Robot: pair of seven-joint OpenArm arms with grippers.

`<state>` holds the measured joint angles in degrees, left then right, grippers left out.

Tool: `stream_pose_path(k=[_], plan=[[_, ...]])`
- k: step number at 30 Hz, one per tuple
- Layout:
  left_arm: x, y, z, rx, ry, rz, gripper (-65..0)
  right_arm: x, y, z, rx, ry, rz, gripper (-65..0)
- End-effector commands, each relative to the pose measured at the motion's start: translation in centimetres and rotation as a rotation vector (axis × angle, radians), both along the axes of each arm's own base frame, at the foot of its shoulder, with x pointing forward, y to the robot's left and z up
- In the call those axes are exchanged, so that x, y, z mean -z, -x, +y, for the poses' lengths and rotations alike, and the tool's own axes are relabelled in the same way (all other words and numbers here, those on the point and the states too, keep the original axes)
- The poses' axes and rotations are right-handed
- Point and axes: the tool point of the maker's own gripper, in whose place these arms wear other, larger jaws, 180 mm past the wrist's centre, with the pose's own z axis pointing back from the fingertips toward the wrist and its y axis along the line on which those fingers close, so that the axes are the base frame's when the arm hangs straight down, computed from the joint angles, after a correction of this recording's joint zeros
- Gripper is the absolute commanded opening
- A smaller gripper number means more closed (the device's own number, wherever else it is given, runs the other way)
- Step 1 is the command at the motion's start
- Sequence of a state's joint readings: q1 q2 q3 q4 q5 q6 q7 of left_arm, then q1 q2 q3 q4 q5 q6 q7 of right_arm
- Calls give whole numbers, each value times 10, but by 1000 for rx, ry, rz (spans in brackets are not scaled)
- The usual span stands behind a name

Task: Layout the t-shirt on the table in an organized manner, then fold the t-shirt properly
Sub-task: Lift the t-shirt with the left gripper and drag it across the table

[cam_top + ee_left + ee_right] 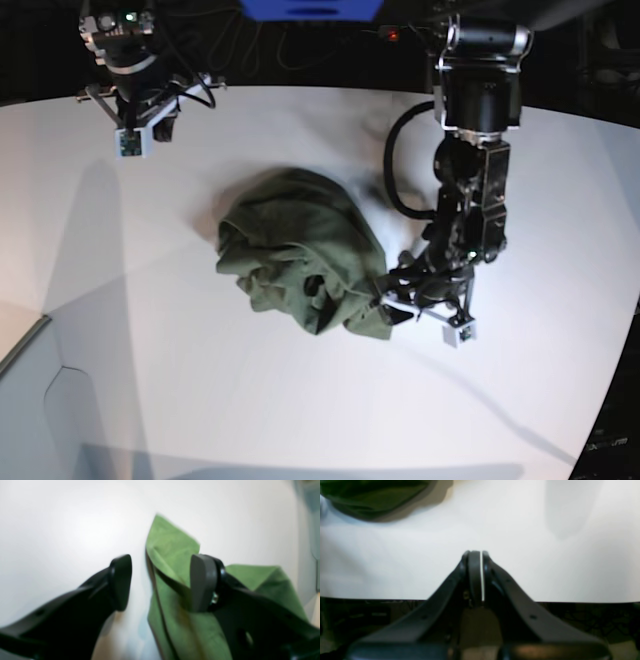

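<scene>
The olive-green t-shirt [300,250] lies crumpled in a heap in the middle of the white table [200,400]. My left gripper [392,300] is low at the heap's right edge. In the left wrist view it [161,582] stands open, and a fold of the t-shirt [172,545] rises between the jaws against the right finger [202,582], with nothing clamped. My right gripper [475,555] is shut and empty, hovering over bare table [545,567], with the t-shirt [370,497] far off at the top left. The right arm [135,90] is at the table's far left.
The table's near edge [395,599] shows in the right wrist view, with dark floor beyond it. A pale ledge [30,380] sits at the lower left of the base view. A blue object [310,8] is at the back beyond the table.
</scene>
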<state>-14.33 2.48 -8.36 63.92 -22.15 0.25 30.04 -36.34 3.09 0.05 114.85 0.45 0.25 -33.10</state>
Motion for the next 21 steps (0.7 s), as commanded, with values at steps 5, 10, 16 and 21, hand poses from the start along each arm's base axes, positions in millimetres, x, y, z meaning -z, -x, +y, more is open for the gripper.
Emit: stream_pose_path(k=[5, 10, 16, 21], plan=[[-1, -21, 10, -73, -19, -92, -292, -9, -6, 0, -5, 3, -38, -650], [15, -19, 11, -84, -24, -70, -292, -9, -6, 0, -5, 3, -40, -650], [24, -22, 6, -85, -8, -42, -292, -9, -6, 0, -5, 3, -40, -650], [18, -24, -2, -80, 7, -55, -293, -8, -6, 0, -5, 3, -38, -650]])
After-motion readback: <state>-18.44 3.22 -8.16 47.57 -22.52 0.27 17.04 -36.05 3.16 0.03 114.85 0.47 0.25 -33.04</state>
